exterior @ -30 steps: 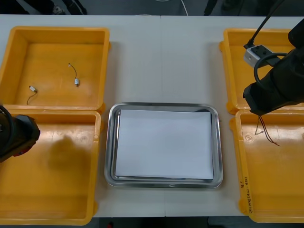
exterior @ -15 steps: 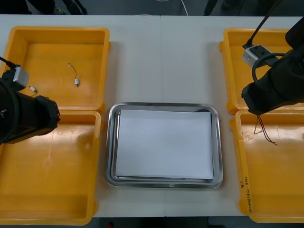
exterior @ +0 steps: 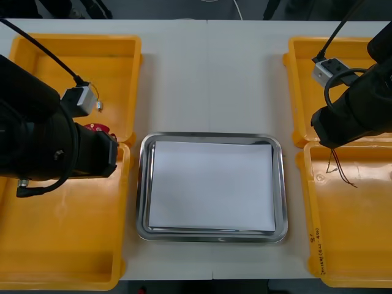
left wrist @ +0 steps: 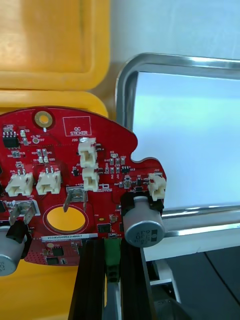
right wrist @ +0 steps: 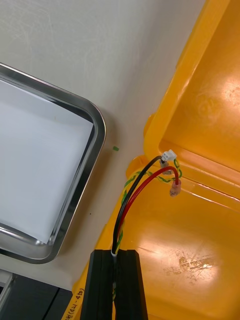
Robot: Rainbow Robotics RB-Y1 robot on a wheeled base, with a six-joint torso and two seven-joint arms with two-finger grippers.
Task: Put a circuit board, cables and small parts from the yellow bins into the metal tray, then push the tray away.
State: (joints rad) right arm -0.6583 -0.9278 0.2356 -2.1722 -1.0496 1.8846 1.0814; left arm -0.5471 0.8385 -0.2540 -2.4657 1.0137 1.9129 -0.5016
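Covering much of the front view's left side, the left arm hides most of the round red circuit board; only a red sliver peeks out by the rim between the two left yellow bins. The left wrist view shows the left tool pinching the board's edge, with its component-studded face cut off at frame left. Since half a second ago this arm has swung rightward toward the shiny, white-lined metal tray at centre. At right, the right tool, unmoved, clamps thin black and red cables over the glossy lower right bin.
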